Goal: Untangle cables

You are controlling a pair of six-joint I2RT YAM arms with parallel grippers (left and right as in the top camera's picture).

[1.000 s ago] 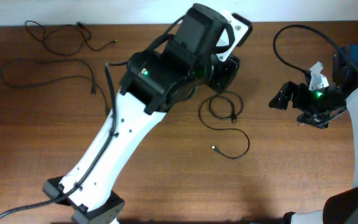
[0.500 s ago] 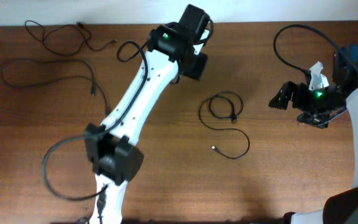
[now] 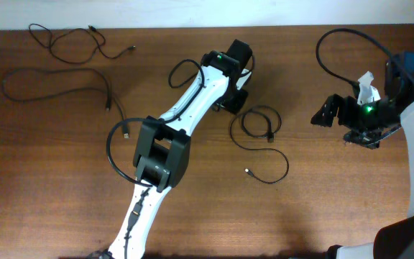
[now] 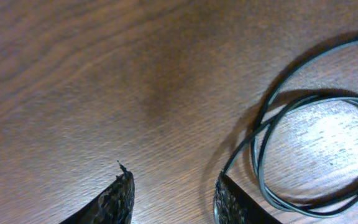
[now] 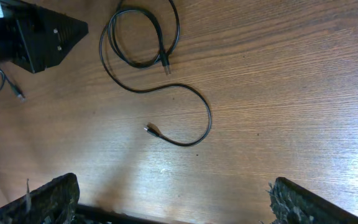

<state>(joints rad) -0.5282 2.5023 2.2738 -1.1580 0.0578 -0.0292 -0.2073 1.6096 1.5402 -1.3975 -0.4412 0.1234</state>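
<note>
Three thin black cables lie apart on the wooden table. One is coiled in a loop with a long tail at the centre; it also shows in the left wrist view and the right wrist view. The other two lie at the far left: one near the back edge, one below it. My left gripper is open and empty, low over the table just left of the coil, fingers on either side of bare wood. My right gripper is open and empty, held high to the right of the coil.
The left arm's thick black wire loops out beside its elbow. The right arm's wire arcs at the back right. The table's back edge meets a white wall. The left gripper's body shows in the right wrist view.
The left arm has come down and reached forward; its gripper moved from near the back edge to right beside the coiled cable. The right arm and the cables have not moved.
</note>
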